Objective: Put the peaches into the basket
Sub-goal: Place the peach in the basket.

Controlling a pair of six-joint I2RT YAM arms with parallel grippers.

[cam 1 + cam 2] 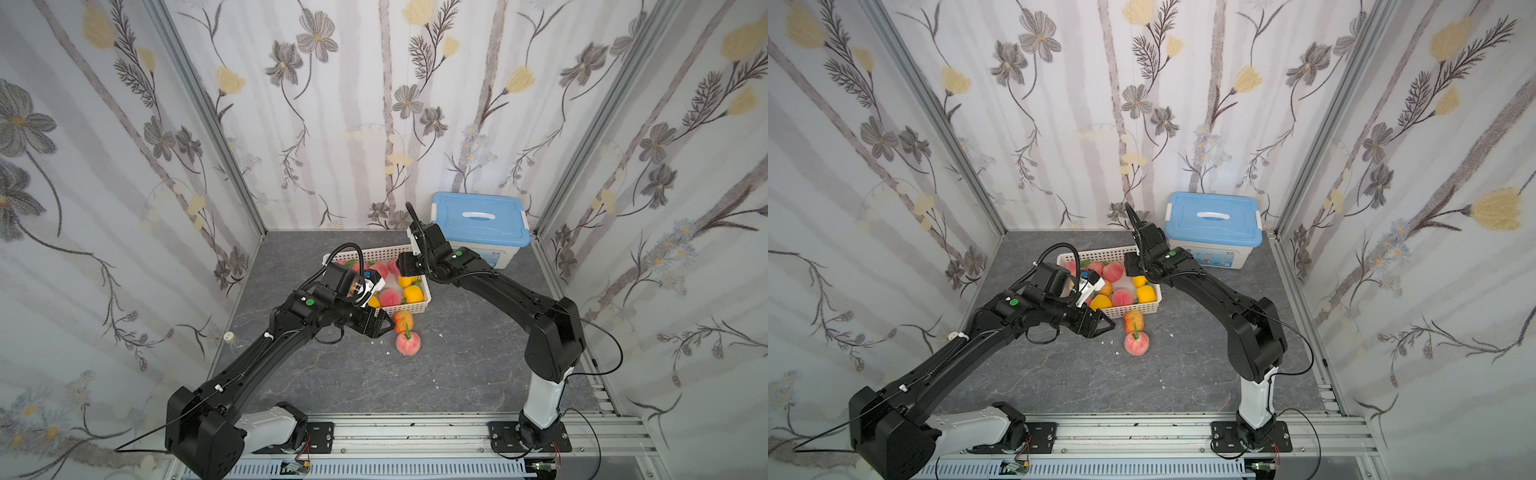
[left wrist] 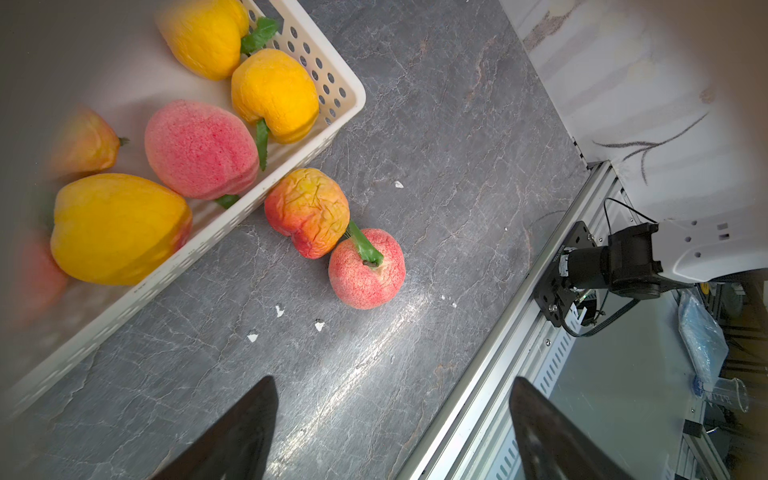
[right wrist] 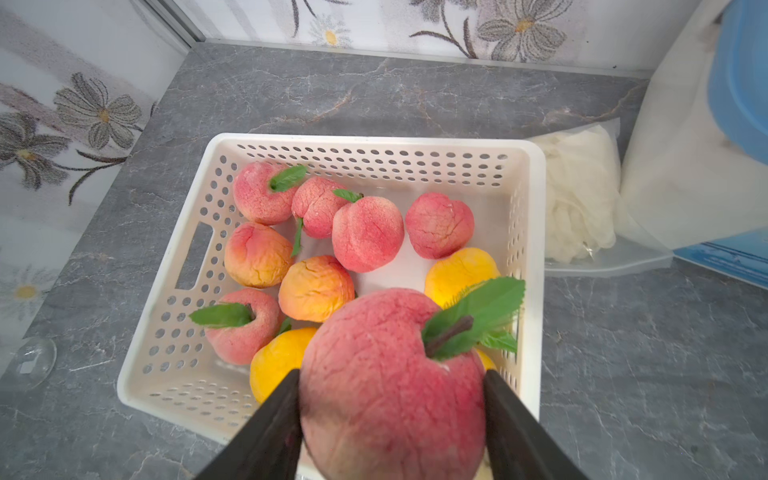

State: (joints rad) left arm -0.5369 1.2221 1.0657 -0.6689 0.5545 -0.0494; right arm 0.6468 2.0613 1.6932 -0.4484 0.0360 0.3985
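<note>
The white perforated basket point(image 1: 409, 309) point(image 3: 536, 249) holds several peaches, pink-red and orange-yellow. My right gripper point(image 3: 391, 374) is shut on a big pink-red peach point(image 3: 395, 399) with a green leaf, held above the right part of the basket, toward its back. In both top views that arm's wrist point(image 1: 428, 249) hides its fingers. Two peaches lie on the table just outside the basket's front wall: a wrinkled orange-red one point(image 1: 403, 321) point(image 2: 307, 212) and a pink one point(image 1: 408, 344) point(image 2: 368, 270), touching each other. My left gripper point(image 1: 384, 324) point(image 2: 392, 380) is open and empty, just left of them.
A white box with a blue lid point(image 1: 482, 226) stands at the back right. A clear bag of white material point(image 3: 577, 195) lies between it and the basket. Small white crumbs point(image 2: 278, 311) dot the grey table. An aluminium rail point(image 1: 415, 432) runs along the front edge.
</note>
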